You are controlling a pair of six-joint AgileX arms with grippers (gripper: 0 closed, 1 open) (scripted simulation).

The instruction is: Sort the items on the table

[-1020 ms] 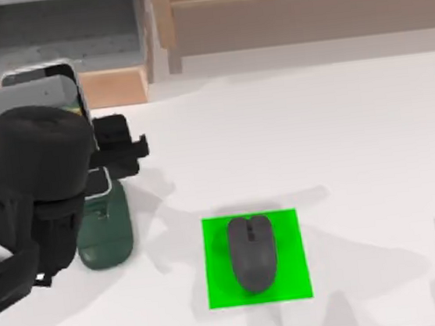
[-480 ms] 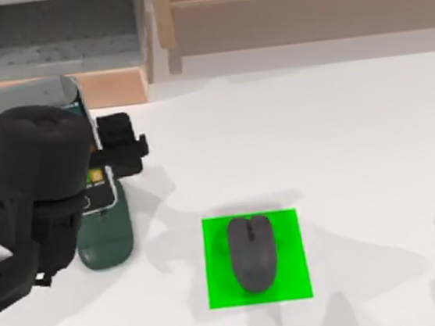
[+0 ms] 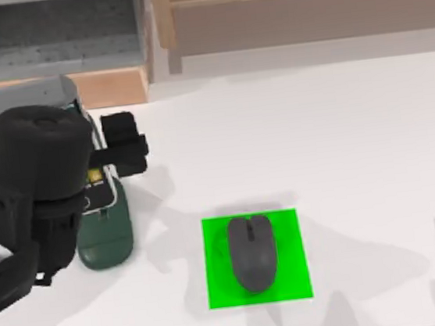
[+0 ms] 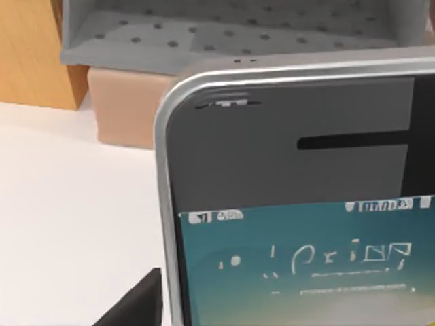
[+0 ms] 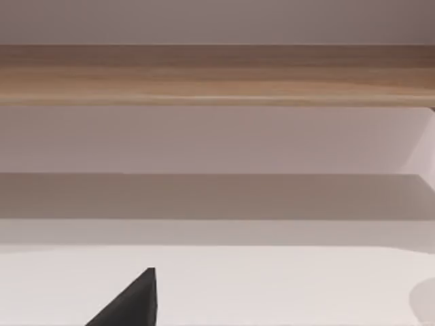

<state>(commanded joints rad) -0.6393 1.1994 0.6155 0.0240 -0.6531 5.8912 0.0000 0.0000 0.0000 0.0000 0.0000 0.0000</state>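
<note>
Silver-edged smartphone (image 3: 96, 185) on dark green stand (image 3: 106, 235), screen text unreadable, left tool (image 3: 99, 157) grip state unclear, mouse (image 3: 252, 253) on green square (image 3: 294, 280), white table (image 3: 358, 155) open rightward.

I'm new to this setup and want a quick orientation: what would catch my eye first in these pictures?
The bright green square near the table's middle, with the dark grey mouse lying on it, stands out most. At the top view's left, the bulky black left arm hangs over the smartphone, which sits on the dark green phone stand. In the left wrist view the smartphone's lit screen looms large.
</note>
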